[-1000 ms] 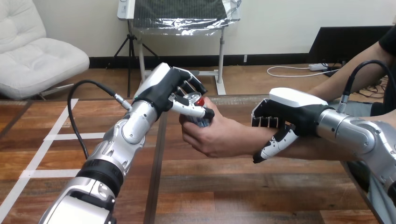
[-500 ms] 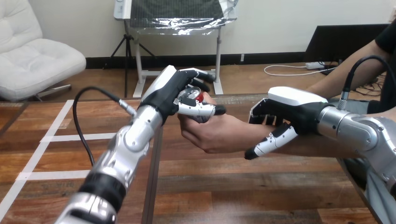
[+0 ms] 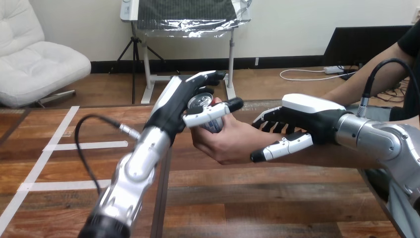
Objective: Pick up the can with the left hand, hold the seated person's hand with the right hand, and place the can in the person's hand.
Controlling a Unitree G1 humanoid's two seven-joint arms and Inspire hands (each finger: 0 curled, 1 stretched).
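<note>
A can (image 3: 199,102) with a silver top and red side stands upright in the person's hand (image 3: 225,144), whose fingers curl round its lower part above the table's middle. My left hand (image 3: 176,106) is open behind and beside the can, its fingers stretched past the top and its thumb lying straight across the can's front. My right hand (image 3: 307,116) sits over the person's wrist at the right. It is open, with fingers spread above the wrist and the thumb straight along its near side.
The person's forearm (image 3: 341,157) runs from the right edge to the table's middle, under my right arm. White tape lines (image 3: 84,145) mark the wooden table (image 3: 257,198) at the left.
My left hand's fingers have straightened off the can and the hand has risen a little. My right hand's fingers and thumb have uncurled from the person's wrist. The can stays in the person's hand.
</note>
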